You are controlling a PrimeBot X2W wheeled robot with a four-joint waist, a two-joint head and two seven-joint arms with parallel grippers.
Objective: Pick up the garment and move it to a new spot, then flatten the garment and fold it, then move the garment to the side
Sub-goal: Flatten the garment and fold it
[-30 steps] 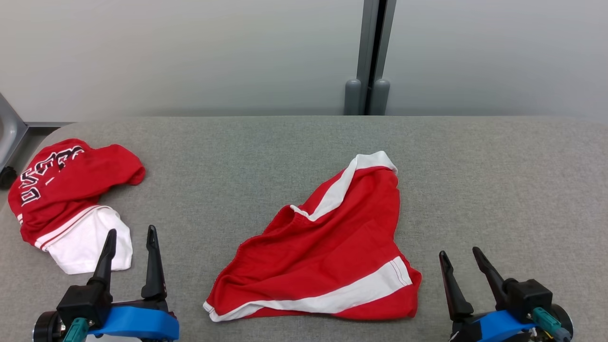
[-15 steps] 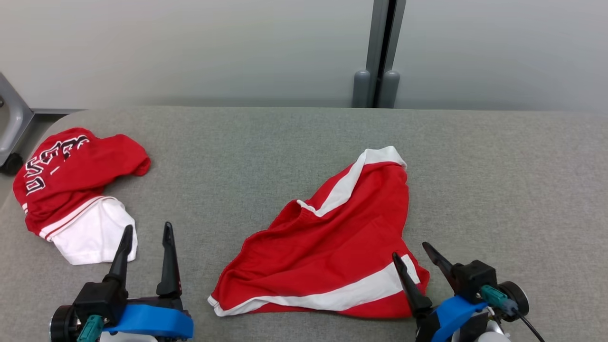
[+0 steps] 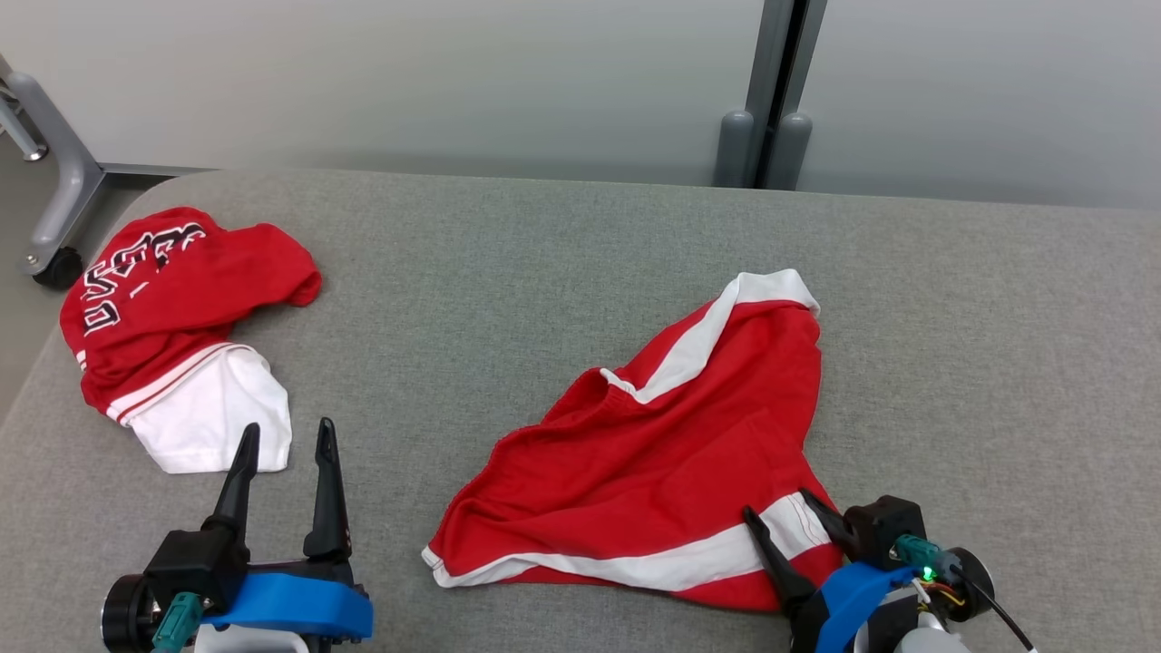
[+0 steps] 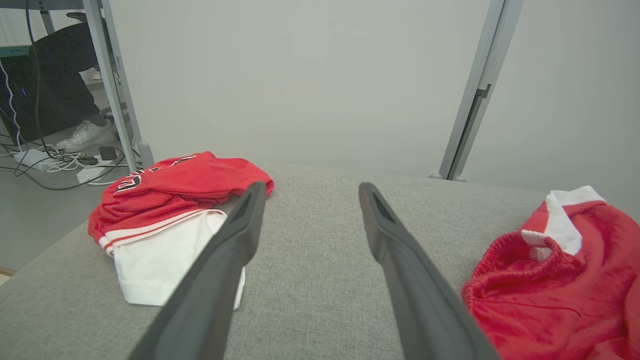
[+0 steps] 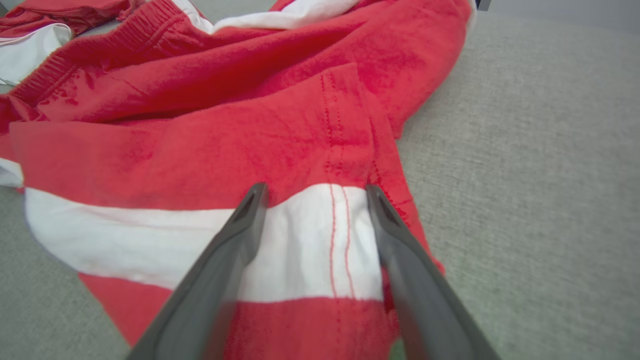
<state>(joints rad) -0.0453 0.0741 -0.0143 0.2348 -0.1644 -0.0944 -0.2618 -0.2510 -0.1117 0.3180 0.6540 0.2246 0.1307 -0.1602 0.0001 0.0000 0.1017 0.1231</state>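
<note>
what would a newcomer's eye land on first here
The red shorts with white stripes lie crumpled on the grey table, the open right gripper poised over their near right corner. A second red and white garment sits bunched at the far left, beyond the open left gripper.

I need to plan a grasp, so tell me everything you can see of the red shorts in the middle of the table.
The red shorts look like soft knit fabric, with a gathered waistband and white side bands. They lie crumpled and partly folded over on the grey padded table. The open right gripper straddles the white band at their near right corner; contact is unclear.
</note>
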